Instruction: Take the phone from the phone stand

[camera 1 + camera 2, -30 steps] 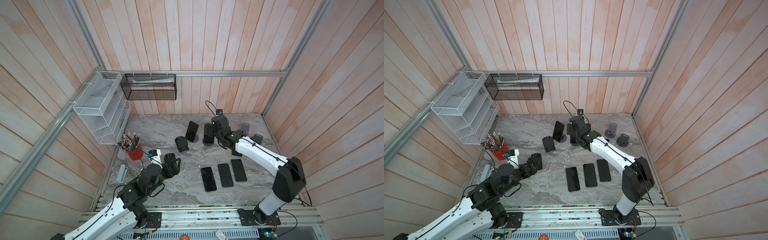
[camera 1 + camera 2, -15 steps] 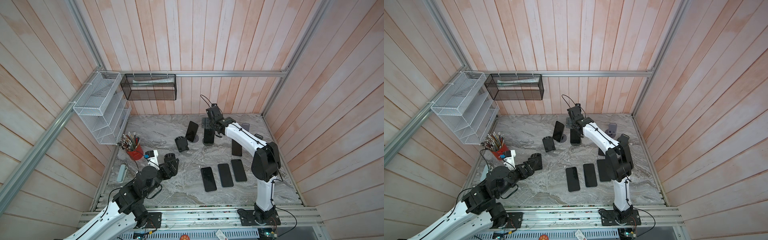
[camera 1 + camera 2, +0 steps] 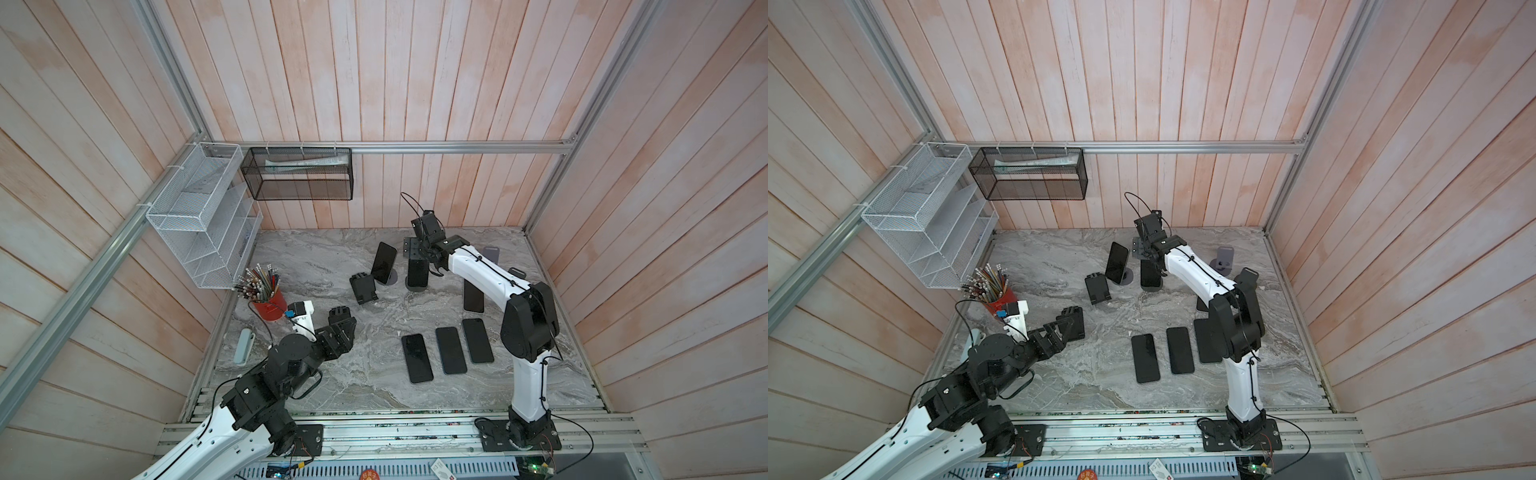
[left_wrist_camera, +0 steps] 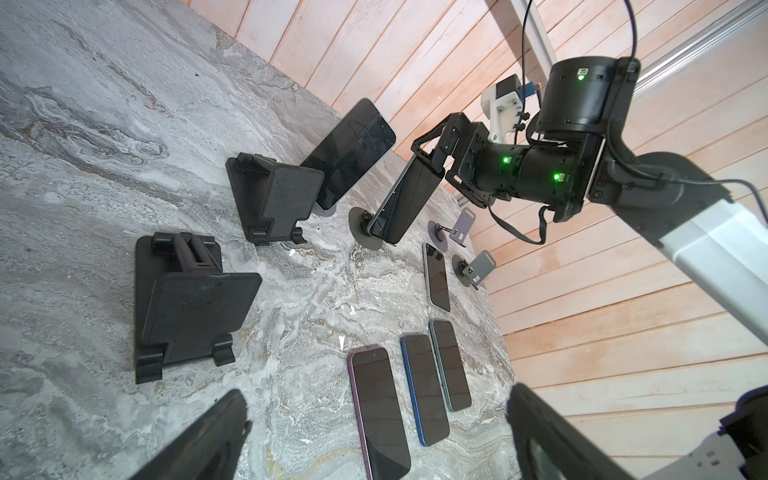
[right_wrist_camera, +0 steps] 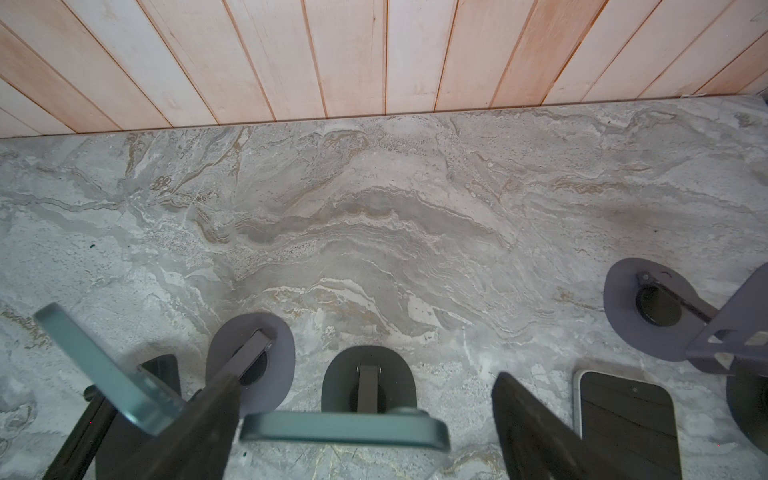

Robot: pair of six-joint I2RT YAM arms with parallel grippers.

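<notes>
A dark phone [image 3: 417, 272] with a teal edge [image 5: 345, 428] leans on a phone stand with a round dark base [image 5: 336, 390] at the back of the table. My right gripper [image 5: 370, 399] is open and straddles the phone's top edge. One finger [image 5: 199, 419] is at one end of that edge, and a gap shows before the other finger [image 5: 536, 432]. My left gripper [image 4: 377, 390] hangs open and empty over the front left of the table, far from the stand.
A second phone [image 3: 383, 262] leans on a grey stand beside it. Black stands [image 4: 270, 199] [image 4: 187, 303] are nearer the left arm. Several phones [image 3: 450, 350] lie flat. Two bare grey stands [image 3: 490, 253] are at the back right. A red pencil cup [image 3: 270, 307] is at the left.
The right arm's elbow has swung up and in towards its base, while its gripper stays over the phone on the stand. The left arm has barely shifted.
</notes>
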